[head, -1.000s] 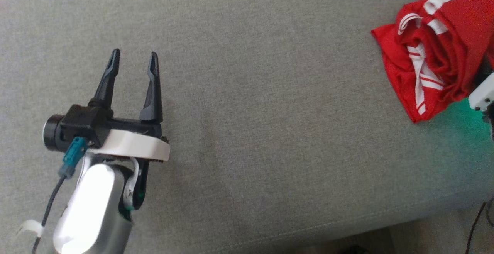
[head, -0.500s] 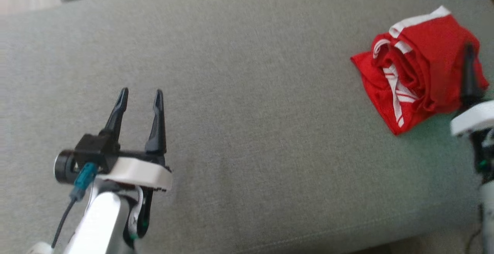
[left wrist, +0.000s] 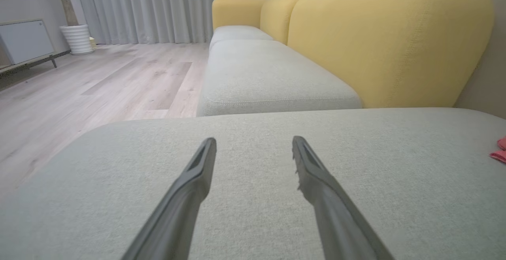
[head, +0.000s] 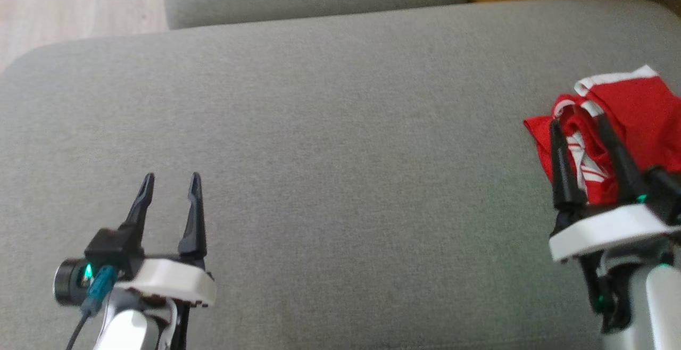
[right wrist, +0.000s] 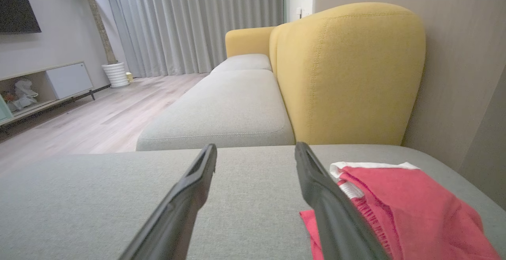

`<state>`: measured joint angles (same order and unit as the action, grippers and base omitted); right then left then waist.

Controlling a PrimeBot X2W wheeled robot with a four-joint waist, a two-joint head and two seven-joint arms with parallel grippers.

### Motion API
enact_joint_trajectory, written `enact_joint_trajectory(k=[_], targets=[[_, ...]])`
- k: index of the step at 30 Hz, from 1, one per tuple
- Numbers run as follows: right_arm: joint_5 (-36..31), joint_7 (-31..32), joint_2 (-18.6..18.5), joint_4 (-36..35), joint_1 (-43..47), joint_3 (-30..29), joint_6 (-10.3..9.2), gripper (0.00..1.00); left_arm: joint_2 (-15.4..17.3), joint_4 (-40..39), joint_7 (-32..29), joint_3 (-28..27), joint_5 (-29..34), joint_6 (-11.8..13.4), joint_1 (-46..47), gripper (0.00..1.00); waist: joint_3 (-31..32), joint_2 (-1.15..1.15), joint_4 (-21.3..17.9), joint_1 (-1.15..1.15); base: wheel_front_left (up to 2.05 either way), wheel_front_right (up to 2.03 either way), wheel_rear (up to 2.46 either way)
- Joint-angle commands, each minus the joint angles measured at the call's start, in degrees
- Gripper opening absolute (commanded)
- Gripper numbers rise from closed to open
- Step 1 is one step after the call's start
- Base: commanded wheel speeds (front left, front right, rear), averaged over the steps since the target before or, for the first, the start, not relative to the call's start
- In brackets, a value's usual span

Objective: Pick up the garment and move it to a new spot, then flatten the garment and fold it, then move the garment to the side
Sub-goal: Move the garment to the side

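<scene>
**While the garment (head: 633,110) lies bunched, both grippers are empty**

Soft, light cloth, it should flop when lifted. It sits at the seat's (head: 340,126) right end. The right gripper (head: 578,121) is wide open close by it; the left gripper (head: 171,177), open too, is well apart. Pinch a thick fold by the white edge.

The head view looks steeply down from above on the grey seat cushion (head: 340,126), taking in its far edge and far left corner, with wooden floor (head: 69,4) beyond. The wrist views sit low and close over that cushion, each facing its far edge along the left gripper (left wrist: 253,138) or the right gripper (right wrist: 255,145), toward the next cushion (left wrist: 269,78) and the yellow backrest (left wrist: 387,42). All three share the cushion's top and the red garment (head: 638,100) near its right edge.
</scene>
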<state>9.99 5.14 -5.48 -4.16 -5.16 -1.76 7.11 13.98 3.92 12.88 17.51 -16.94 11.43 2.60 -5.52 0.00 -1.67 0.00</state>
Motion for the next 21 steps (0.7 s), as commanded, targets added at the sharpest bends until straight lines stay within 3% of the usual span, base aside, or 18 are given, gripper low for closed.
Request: enact_joint_trajectory(k=[1, 21], targets=[[-0.4, 0.3, 0.4, -3.1, 0.3, 1.9, 0.37, 1.0, 1.8, -2.6, -0.1, -2.7, -0.5, 0.5, 0.7, 1.0, 1.6, 0.0, 1.4, 0.0, 0.0, 0.0, 0.0], [-0.3, 1.4, 2.1, -6.9, 11.3, 3.3, 0.37, 1.0, 3.6, -5.4, -2.3, -1.9, -1.4, 1.7, -7.1, 1.0, 7.3, 0.0, 1.9, 0.0, 0.0, 0.0, 0.0]])
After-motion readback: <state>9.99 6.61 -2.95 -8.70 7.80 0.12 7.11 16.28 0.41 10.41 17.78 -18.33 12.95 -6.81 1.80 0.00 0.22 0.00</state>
